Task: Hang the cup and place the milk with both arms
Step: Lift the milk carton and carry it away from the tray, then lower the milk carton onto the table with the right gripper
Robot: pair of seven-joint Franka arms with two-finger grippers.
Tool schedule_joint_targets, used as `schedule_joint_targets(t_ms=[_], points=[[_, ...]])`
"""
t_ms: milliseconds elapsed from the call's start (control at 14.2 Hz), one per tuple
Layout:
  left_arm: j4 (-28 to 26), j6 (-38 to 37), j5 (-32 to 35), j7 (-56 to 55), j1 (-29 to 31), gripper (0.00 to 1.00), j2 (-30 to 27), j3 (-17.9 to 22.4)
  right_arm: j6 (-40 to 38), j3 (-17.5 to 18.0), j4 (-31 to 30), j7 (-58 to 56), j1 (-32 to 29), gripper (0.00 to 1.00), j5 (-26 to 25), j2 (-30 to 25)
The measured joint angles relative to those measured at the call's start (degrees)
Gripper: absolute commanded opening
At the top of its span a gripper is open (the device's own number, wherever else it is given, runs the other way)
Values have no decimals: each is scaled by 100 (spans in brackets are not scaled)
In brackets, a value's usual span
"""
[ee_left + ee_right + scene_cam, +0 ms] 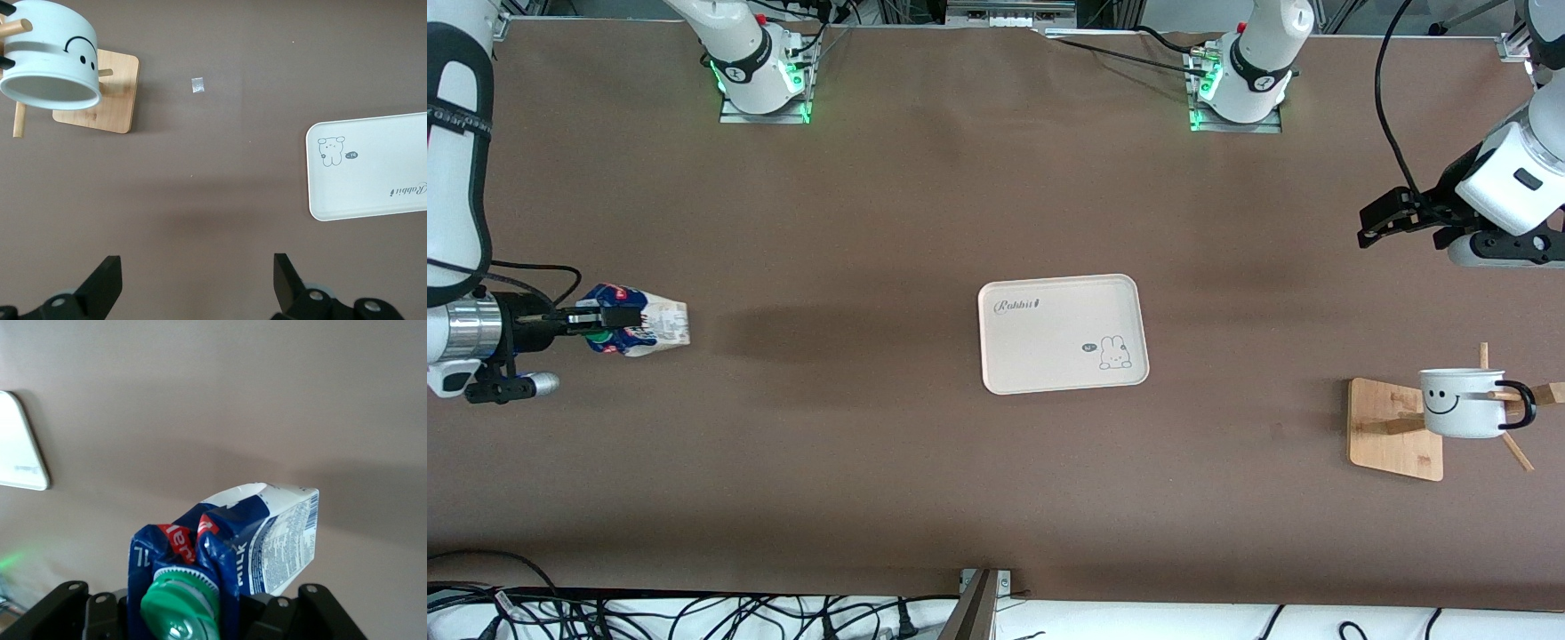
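Observation:
The milk is a crumpled carton with a dark blue top and a green cap. It hangs tilted in the air over the table's right-arm end, with my right gripper shut on its top. The white cup with the smiley face hangs by its black handle on a peg of the wooden rack at the left arm's end. In the left wrist view the cup shows on the rack, apart from the gripper. My left gripper is open and holds nothing, over bare tabletop.
A cream tray with a rabbit print lies at the table's middle; its bare surface also shows in the left wrist view. A tiny shiny scrap lies on the brown tabletop near the rack. Cables run along the table's front edge.

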Motion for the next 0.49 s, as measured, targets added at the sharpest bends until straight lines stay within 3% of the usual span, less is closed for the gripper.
schedule_joint_targets(t_ms=[281,492], points=[[0,-1,0,0,0,100,0,1,119,-1,-167,-577,-219,0,800,498],[0,-1,0,0,0,100,0,1,359,-1,-178,-799,-263,0,947,747]])
